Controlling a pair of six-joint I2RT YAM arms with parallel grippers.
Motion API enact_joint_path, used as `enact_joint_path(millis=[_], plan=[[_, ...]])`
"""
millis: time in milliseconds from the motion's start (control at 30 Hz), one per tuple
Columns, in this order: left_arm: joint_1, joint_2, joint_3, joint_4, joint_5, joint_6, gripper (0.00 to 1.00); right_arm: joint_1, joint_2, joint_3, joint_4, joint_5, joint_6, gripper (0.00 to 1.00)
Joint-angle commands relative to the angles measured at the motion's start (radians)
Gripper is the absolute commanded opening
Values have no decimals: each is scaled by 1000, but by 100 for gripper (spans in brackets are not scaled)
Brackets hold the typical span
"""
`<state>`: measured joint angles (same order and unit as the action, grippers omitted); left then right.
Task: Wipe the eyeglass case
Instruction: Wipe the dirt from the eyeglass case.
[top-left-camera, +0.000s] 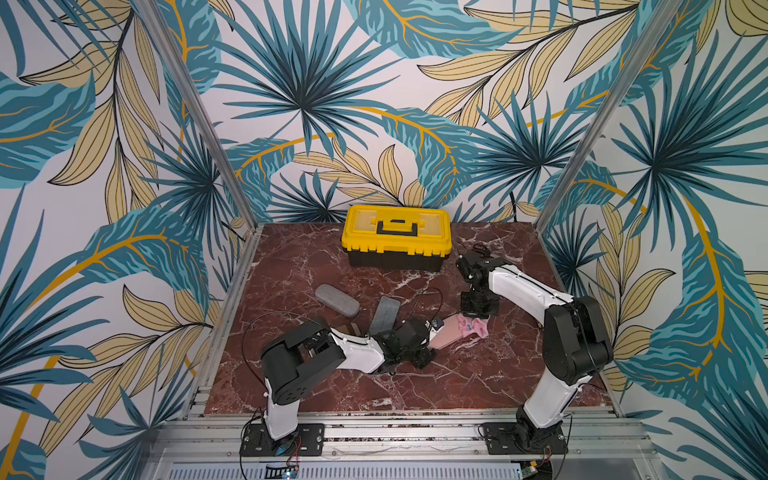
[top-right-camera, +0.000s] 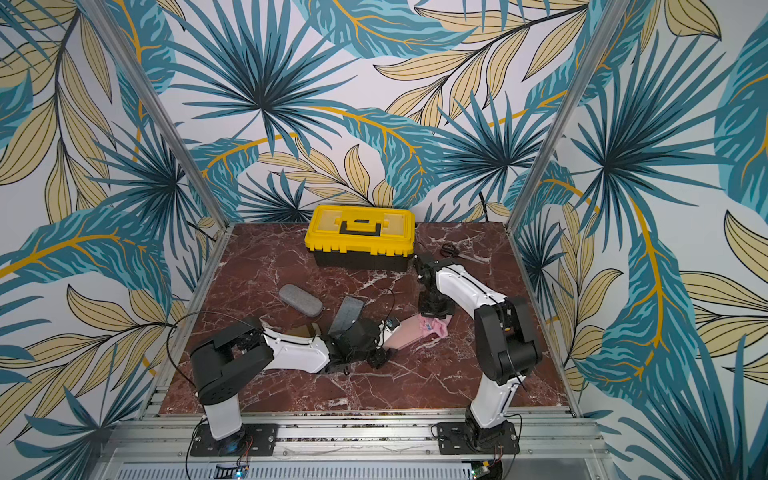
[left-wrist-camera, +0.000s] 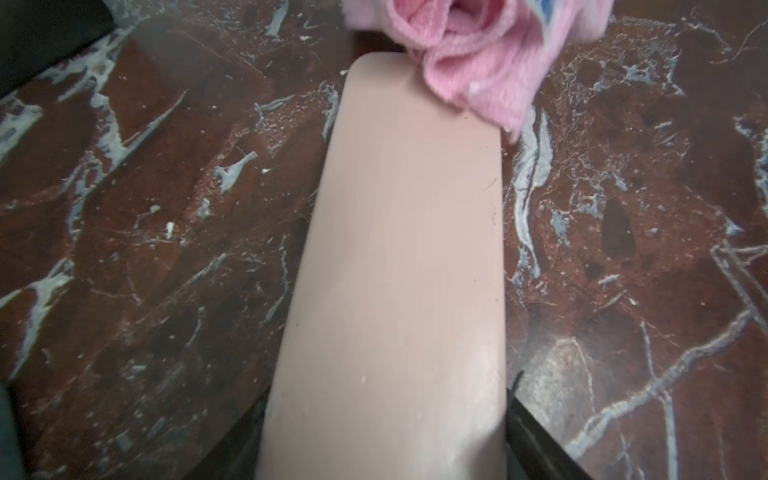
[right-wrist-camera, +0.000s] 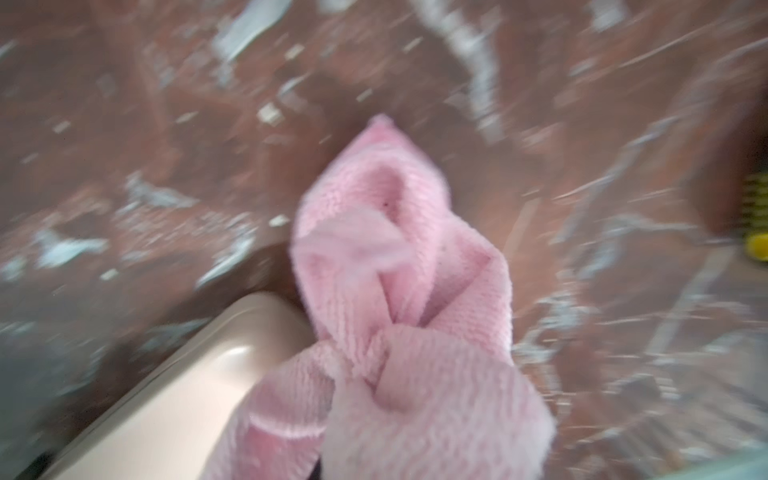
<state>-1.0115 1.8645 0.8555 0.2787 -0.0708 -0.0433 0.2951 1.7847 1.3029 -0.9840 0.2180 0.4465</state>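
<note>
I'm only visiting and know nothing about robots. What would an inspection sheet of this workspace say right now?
Surface: red marble-pattern table with white veins.
Job's things: beige eyeglass case, one end held in the left gripper; pink cloth bunched on its other end.
Clutter: grey oval case; grey flat pouch; yellow toolbox at the back; scissors near it.
Grippers: left gripper shut on the beige eyeglass case; right gripper shut on the pink cloth.
Cables: black cable looping off the left arm.
Surroundings: leaf-patterned walls; metal frame posts.
</note>
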Motion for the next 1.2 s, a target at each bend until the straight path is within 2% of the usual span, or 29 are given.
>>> enact_joint_path(millis=[0, 67, 167, 233, 300, 333, 367, 467, 500, 533, 633, 767, 867, 967, 1100, 1133, 1167], plan=[[-3, 11, -2, -88, -14, -13, 0, 56, -10, 41, -97, -13, -48, 0], [-4, 9, 0, -94, -8, -6, 0, 94, -21, 22, -44, -190, -2, 0], [-14, 6, 3, -94, -16, 11, 0, 113, -31, -56, 131, -500, 103, 0], [-26, 6, 4, -89, -34, 23, 0, 110, -18, -92, 203, -583, 139, 0], [-36, 12, 9, -91, -56, 35, 0, 97, 16, -78, 169, -547, 92, 0], [-40, 14, 10, -90, -67, 39, 0, 79, 33, -69, 132, -472, 59, 0], [-44, 16, 10, -89, -75, 41, 0, 51, 57, -47, 77, -372, 17, 0], [-55, 19, 5, -84, -110, 42, 0, -9, 127, 36, -47, 40, -69, 0], [-59, 19, 5, -85, -124, 44, 0, -10, 142, 77, -81, 130, -85, 0], [-62, 18, 5, -87, -133, 46, 0, -9, 149, 109, -99, 140, -90, 0], [-70, 9, -2, -82, -152, 58, 0, 35, 161, 191, -98, -40, -99, 0], [-78, 3, -14, -61, -193, 75, 0, 164, 264, 299, -88, -273, -58, 0], [-79, 4, -14, -56, -209, 74, 0, 217, 324, 313, -30, -444, -13, 0], [-80, 8, -14, -62, -221, 57, 0, 225, 307, 252, 27, -562, 5, 0], [-80, 10, -11, -102, -265, 20, 0, 133, 234, 87, 33, -515, -31, 0], [-80, 7, -13, -111, -274, 8, 0, 88, 222, 51, 27, -466, -41, 0], [-80, 4, -16, -121, -280, -4, 0, 52, 212, 30, 3, -365, -54, 0]])
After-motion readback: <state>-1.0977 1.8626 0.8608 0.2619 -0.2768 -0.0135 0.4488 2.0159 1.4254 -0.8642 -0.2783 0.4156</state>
